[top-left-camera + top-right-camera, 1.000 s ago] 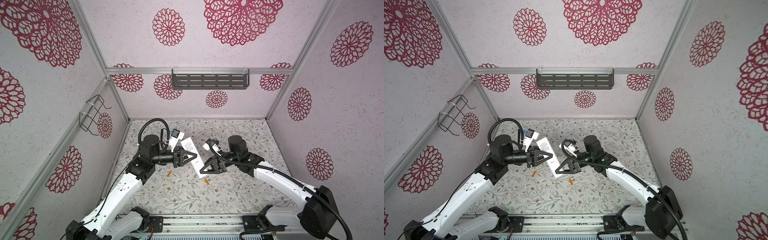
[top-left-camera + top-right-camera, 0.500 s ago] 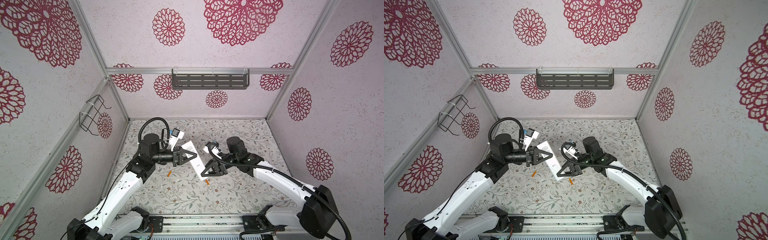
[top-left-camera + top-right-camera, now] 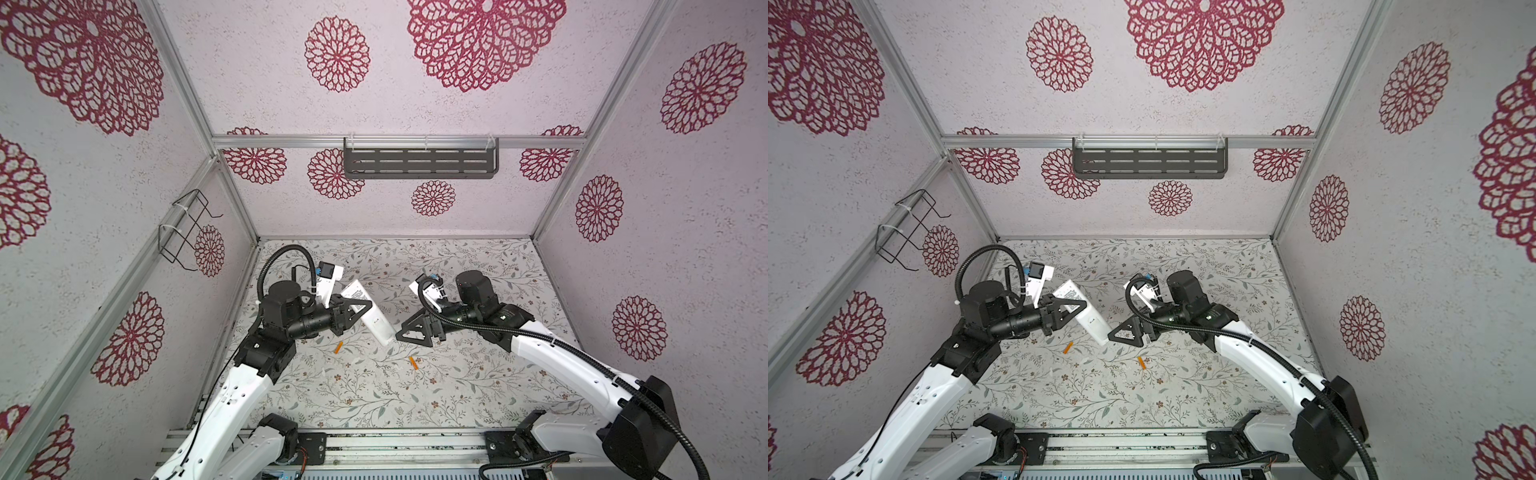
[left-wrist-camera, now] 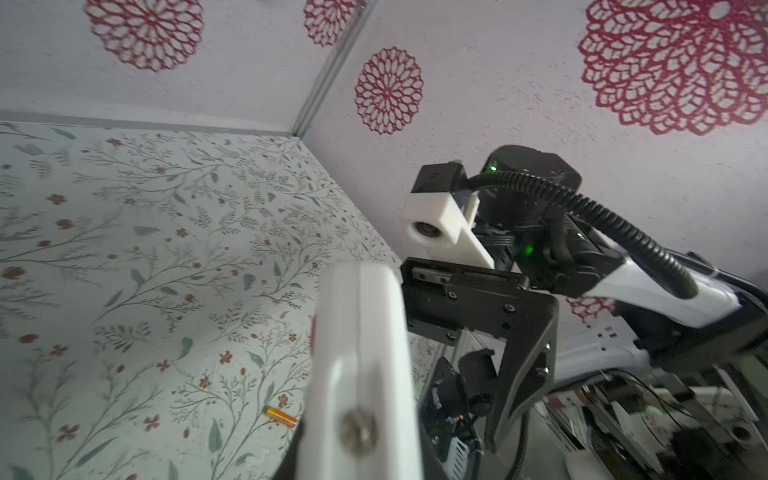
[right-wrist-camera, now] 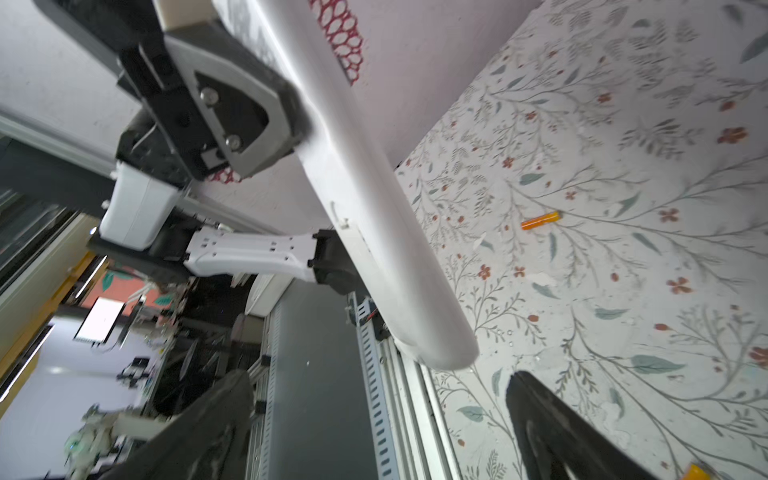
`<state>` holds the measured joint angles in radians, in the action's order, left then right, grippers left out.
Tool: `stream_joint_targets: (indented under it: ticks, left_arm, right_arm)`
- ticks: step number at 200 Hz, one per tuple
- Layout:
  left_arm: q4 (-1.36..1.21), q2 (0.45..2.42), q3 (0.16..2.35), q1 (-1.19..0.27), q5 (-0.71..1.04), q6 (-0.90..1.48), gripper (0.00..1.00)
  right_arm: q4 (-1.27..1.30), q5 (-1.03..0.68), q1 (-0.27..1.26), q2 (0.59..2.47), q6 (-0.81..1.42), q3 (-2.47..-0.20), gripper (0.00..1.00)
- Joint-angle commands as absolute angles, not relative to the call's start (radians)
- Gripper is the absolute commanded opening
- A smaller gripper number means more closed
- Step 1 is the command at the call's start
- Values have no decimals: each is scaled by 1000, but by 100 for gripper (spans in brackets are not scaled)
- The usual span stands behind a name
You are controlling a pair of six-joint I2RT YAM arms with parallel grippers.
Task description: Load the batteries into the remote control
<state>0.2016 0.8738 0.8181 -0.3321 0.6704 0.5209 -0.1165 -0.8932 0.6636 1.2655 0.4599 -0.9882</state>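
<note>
We note: left hand (image 3: 365,309) clamped on remote control (image 3: 376,324), held tilted above worktop (image 3: 457,395), centre of frame. Right hand (image 3: 401,334) spread wide, empty, just beside remote's lower end. 1 battery (image 3: 338,348) lower left of remote, other battery (image 3: 413,363) lower right, both on worktop. We judge 0 of 2 loaded; compartment opening and both insertions remain.

You see the long white plastic remote control (image 3: 374,316) up in the air, tilted, white back up. One small orange battery (image 3: 338,348) lies on the flowery table (image 3: 457,386). The second orange battery (image 3: 413,363) lies apart, near the remote's low end.
</note>
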Motion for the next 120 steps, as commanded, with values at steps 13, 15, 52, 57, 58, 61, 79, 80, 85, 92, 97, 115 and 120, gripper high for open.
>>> stream_joint_targets:
  ticks: [13, 15, 52, 57, 58, 61, 79, 80, 85, 92, 97, 115, 120]
  left_arm:
    - [155, 734, 715, -313, 360, 555, 0]
    - [146, 725, 707, -313, 350, 560, 0]
    - [71, 583, 572, -313, 189, 621, 0]
    - [73, 567, 563, -313, 169, 625, 0]
    - [73, 565, 561, -312, 166, 626, 0]
    - [76, 556, 556, -313, 156, 626, 0]
    - [69, 514, 528, -313, 132, 632, 0]
    - [67, 512, 527, -313, 132, 633, 0]
    - [61, 503, 518, -313, 134, 634, 0]
    - [55, 495, 510, -313, 133, 637, 0]
    - [54, 490, 505, -313, 132, 636, 0]
    - [48, 482, 497, -313, 138, 637, 0]
    - [46, 484, 497, -313, 140, 636, 0]
  right_arm:
    - [89, -590, 671, 1288, 672, -958, 99]
    - [98, -576, 675, 1289, 675, -956, 99]
    - [67, -271, 793, 1348, 685, -1006, 99]
    - [69, -266, 803, 1367, 690, -1016, 99]
    - [71, -265, 805, 1371, 693, -1017, 99]
    - [74, -261, 813, 1379, 696, -1023, 99]
    - [118, -240, 855, 1430, 715, -1041, 99]
    - [121, -239, 858, 1433, 716, -1041, 99]
    - [133, -236, 869, 1447, 719, -1049, 99]
    - [146, -235, 883, 1468, 724, -1061, 99]
    - [151, -235, 893, 1483, 725, -1073, 99]
    - [166, -230, 921, 1528, 730, -1113, 99]
    - [176, -226, 929, 1535, 730, -1118, 99]
